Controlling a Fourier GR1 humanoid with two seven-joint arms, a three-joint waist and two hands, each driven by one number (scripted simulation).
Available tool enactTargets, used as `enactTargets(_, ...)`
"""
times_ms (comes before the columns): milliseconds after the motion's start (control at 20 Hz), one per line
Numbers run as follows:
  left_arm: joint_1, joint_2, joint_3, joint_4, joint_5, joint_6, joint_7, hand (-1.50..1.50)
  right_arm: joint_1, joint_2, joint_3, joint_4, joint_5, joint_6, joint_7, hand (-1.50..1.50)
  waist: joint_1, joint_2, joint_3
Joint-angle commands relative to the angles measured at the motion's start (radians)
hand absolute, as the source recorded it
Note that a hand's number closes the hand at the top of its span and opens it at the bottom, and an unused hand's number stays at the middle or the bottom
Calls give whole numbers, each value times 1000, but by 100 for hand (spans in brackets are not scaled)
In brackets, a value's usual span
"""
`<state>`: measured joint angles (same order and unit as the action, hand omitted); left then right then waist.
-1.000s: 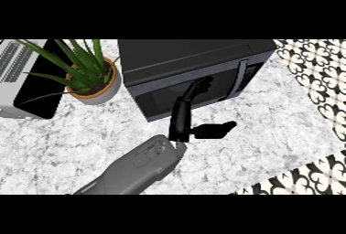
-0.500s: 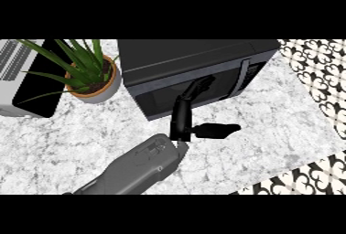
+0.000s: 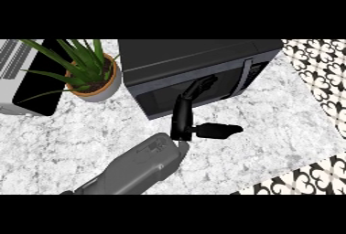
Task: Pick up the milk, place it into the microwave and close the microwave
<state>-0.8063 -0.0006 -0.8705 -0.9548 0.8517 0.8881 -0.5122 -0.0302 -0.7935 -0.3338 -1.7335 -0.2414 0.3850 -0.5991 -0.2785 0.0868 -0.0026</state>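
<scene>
Fingers (image 3: 181, 107) of the left hand (image 3: 182, 131) are partly curled and pressed together, holding nothing, their tips touching the dark door (image 3: 159, 98) of the microwave (image 3: 196, 55); the thumb (image 3: 218, 130) sticks out to the right. The door lies directly ahead of the fingers, its long axis running left to right across the view, and it looks flush with the microwave's front. The milk shows nowhere on the table (image 3: 67, 137); it is probably behind that door, though this cannot be confirmed. The right hand is out of view. A potted plant (image 3: 94, 80) stands left of the microwave.
</scene>
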Motion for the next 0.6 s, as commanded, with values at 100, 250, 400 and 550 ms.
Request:
enactTargets(100,-55,1,53,53,36,18,-21,-150,6,133,80,56,-183,72,7,150,17,18,12)
enactTargets(250,-68,1,49,72,49,15,-38,-150,6,117,99,83,-199,105,36,-150,11,26,5)
enactTargets(400,-70,1,56,84,65,5,-58,-150,-10,113,95,112,-243,124,54,-150,15,25,2)
enactTargets(550,-82,1,45,91,78,1,-65,-150,-31,94,92,134,-281,158,68,-150,10,21,2)
